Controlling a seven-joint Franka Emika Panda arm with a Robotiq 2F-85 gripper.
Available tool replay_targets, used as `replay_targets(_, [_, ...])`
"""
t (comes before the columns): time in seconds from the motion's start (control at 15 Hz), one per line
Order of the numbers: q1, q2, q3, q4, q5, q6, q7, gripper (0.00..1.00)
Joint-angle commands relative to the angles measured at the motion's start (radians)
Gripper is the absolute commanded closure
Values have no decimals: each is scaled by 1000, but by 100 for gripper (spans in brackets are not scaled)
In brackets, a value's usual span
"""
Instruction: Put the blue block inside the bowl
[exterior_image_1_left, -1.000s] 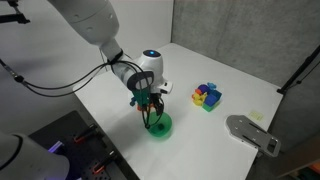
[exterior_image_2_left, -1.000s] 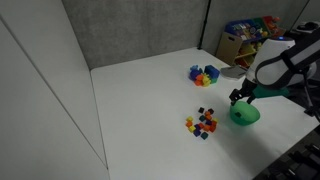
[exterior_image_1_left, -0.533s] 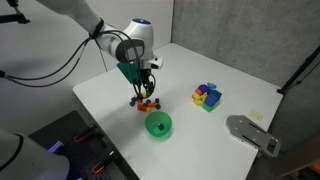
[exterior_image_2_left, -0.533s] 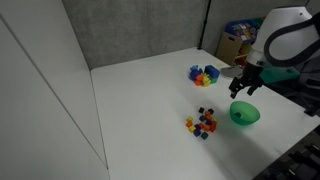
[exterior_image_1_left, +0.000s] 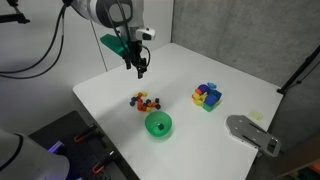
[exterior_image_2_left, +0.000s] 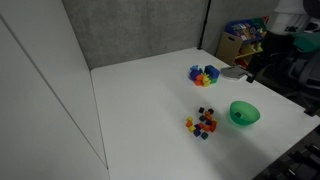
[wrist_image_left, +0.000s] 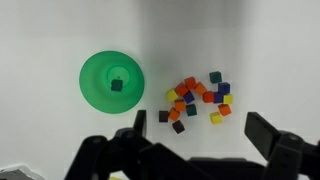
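The green bowl (wrist_image_left: 95, 75) stands on the white table and shows in both exterior views (exterior_image_1_left: 158, 125) (exterior_image_2_left: 244, 113). In the wrist view a tiny dark bluish block (wrist_image_left: 117, 86) lies inside it, at the bottom. My gripper (wrist_image_left: 200, 140) is open and empty. It hangs high above the table, well away from the bowl, in both exterior views (exterior_image_1_left: 138, 68) (exterior_image_2_left: 250, 72). A cluster of small red, orange, yellow, blue and black blocks (wrist_image_left: 196, 98) lies beside the bowl.
A larger joined piece of blue, yellow and purple parts (exterior_image_1_left: 207, 96) sits on the table beyond the cluster. A grey device (exterior_image_1_left: 250, 133) lies at a table corner. Shelves with coloured items (exterior_image_2_left: 245, 35) stand behind the table.
My gripper was low over the bowl a second ago. It has risen and moved a little sideways toward the block cluster, open and empty.
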Motion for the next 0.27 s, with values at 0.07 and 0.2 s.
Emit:
replay_targets(0.07, [-11, -36, 15, 3, -12, -38, -12, 0])
replay_targets(0.2, [-10, -50, 18, 3, -14, -54, -22, 0])
